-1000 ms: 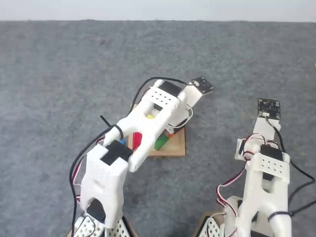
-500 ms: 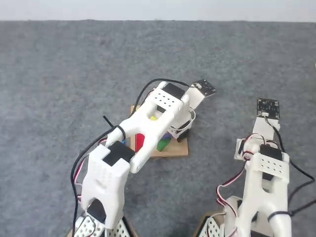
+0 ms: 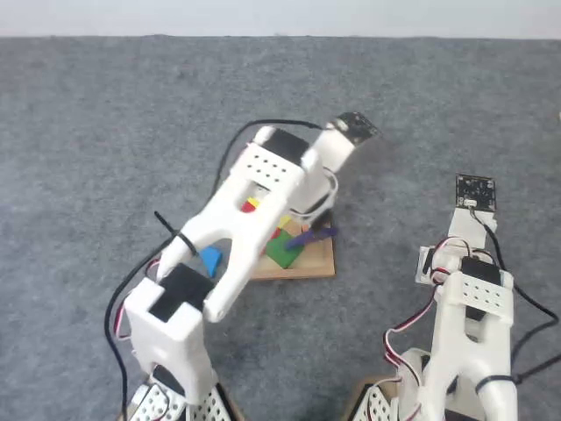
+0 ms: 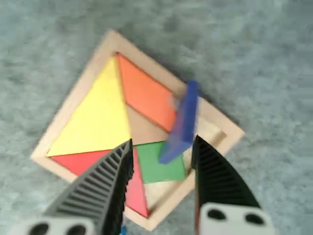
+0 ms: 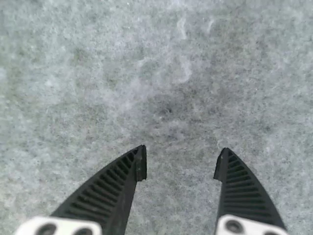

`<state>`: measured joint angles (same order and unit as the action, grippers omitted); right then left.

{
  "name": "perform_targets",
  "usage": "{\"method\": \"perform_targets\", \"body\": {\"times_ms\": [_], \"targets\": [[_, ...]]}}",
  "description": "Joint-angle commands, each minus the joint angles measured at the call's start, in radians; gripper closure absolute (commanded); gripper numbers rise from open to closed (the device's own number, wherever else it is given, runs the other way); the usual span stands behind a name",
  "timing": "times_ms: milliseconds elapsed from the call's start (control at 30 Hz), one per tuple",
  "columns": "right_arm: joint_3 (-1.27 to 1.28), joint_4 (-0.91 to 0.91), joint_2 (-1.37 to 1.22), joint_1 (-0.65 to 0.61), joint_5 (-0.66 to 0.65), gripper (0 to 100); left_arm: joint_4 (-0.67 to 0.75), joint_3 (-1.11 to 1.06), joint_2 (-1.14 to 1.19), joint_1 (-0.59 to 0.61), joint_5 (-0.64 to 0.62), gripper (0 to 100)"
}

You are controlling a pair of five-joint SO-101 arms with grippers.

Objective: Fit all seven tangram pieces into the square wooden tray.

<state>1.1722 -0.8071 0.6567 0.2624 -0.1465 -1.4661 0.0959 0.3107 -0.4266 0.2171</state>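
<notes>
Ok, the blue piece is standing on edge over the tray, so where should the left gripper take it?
Pinch the blue piece across its two broad faces, mid-length, coming straight down. It stands tilted on edge above the green piece, thin edge up, so those faces likely give the only flat grip. The left gripper hangs open above it.

Tray (image 4: 76, 96) is pale smooth wood w/ matt painted pcs (image 4: 98, 122) inside, on rough grey felt-like cloth (image 4: 264, 58); left gripper (image 4: 163, 142) fingers (image 4: 105, 181) ribbed matt black plastic.
</notes>
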Motion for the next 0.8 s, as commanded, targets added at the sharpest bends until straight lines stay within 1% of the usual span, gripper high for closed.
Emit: {"method": "perform_targets", "body": {"times_ms": [0, 167, 267, 400, 700, 767], "targets": [[-0.063, 0.008, 0.002, -0.008, 0.011, 75.7, 0.064, 0.024, -0.037, 0.074, -0.009, 81], [-0.063, 0.008, 0.002, -0.008, 0.011, 75.7, 0.08, 0.022, 0.058, 0.074, -0.003, 81], [-0.063, 0.01, 0.002, -0.008, 0.011, 75.7, 0.075, 0.021, 0.091, 0.044, -0.003, 83], [-0.063, 0.012, 0.001, -0.008, 0.011, 75.7, 0.055, -0.012, 0.095, -0.005, -0.006, 84], [-0.063, 0.01, 0.002, -0.008, 0.011, 75.7, 0.055, -0.016, 0.095, -0.014, -0.012, 84], [-0.063, 0.01, 0.002, -0.008, 0.011, 75.7, 0.055, -0.015, 0.087, -0.029, -0.031, 84]]}}
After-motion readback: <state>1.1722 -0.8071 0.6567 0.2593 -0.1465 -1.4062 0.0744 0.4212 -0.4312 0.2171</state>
